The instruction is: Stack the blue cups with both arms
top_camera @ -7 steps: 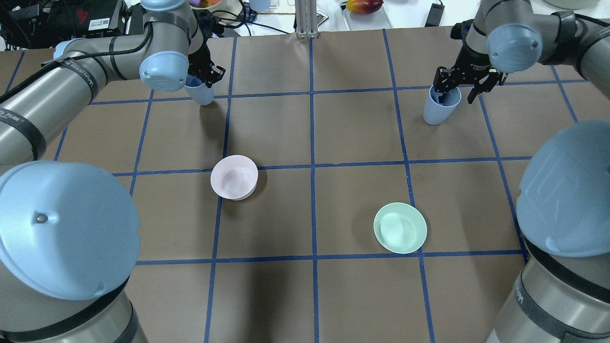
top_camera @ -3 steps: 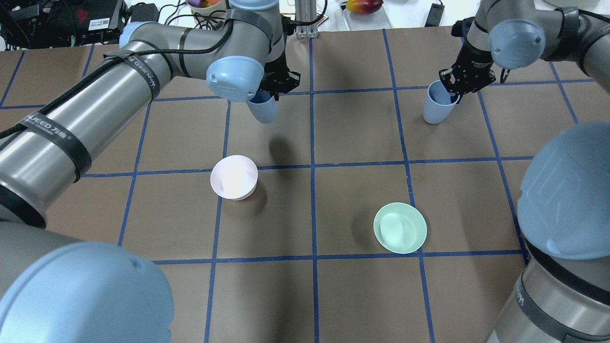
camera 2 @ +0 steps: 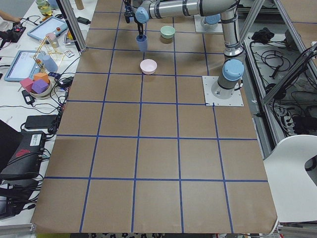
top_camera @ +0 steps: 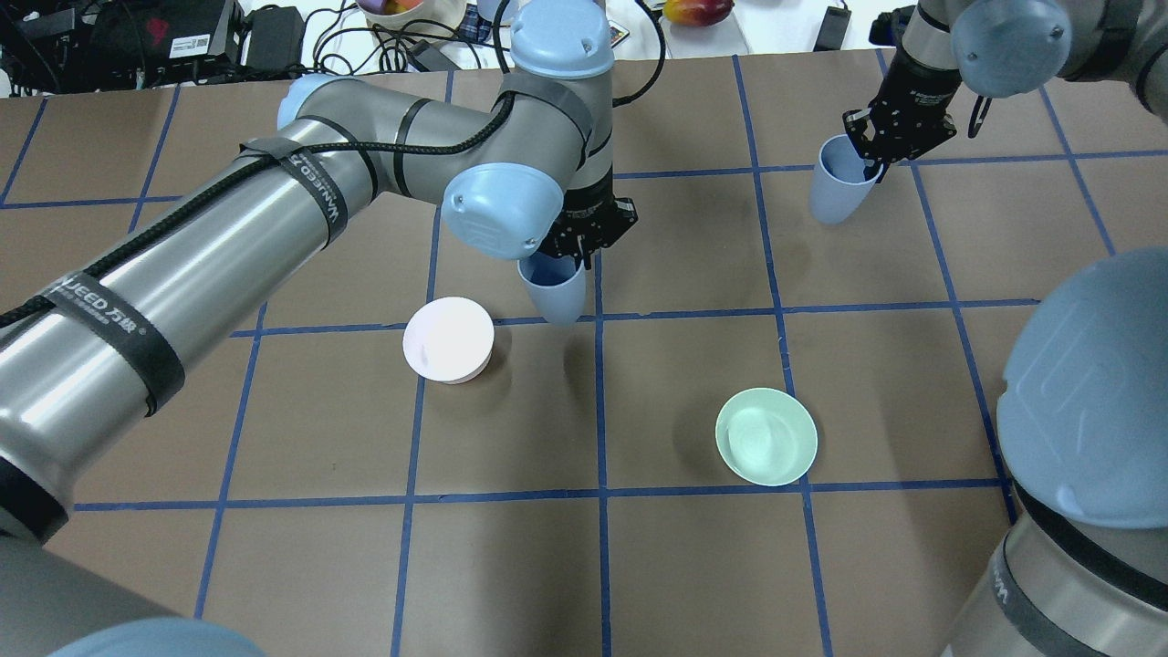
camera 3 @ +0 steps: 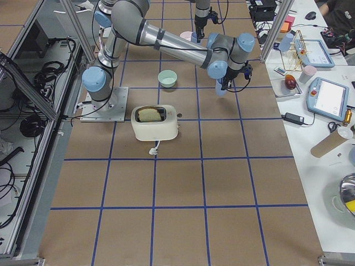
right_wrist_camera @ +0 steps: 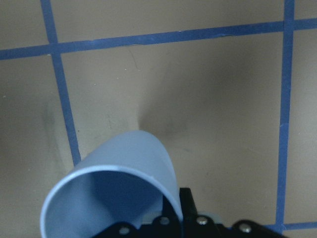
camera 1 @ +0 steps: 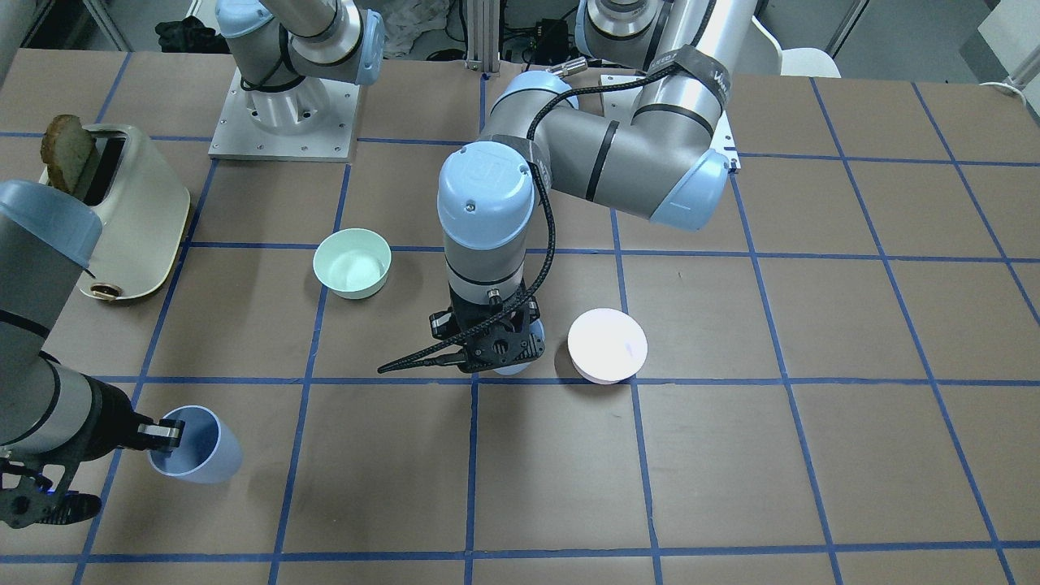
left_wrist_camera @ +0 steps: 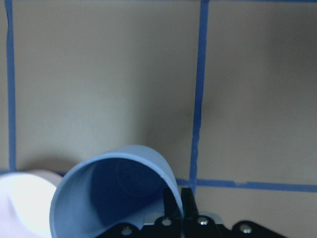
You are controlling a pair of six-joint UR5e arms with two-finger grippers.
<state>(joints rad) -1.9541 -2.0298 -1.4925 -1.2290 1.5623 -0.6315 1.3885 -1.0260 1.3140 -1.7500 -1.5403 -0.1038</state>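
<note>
The left gripper [top_camera: 580,255] is clamped on the rim of the left cup [top_camera: 553,294], one finger inside and one outside. It has swept away from the desk's far left corner and now holds the cup around the middle of the desk, nearer the far edge, just beside the pink bowl [top_camera: 448,339]. The cup's shadow falls apart from it, so I judge it to be in the air.

The right gripper [top_camera: 874,153], spread over its cup a second ago, has closed on the wall of the right cup [top_camera: 837,193] toward the far right corner. That cup leans; I cannot tell whether it has left the desk [top_camera: 301,438].

Both cups are now gripped, so the pick-up stage looks done. What remains is to bring them together and drop one into the other.

The cups are thin-walled, smooth, matte plastic, tapered to a narrower base, which should let them nest easily. A rim pinch lets them hang tilted. The bowls, pink and green [top_camera: 766,436], are shallow and round. The desk has a dull brown paper-like cover with a blue tape grid.
</note>
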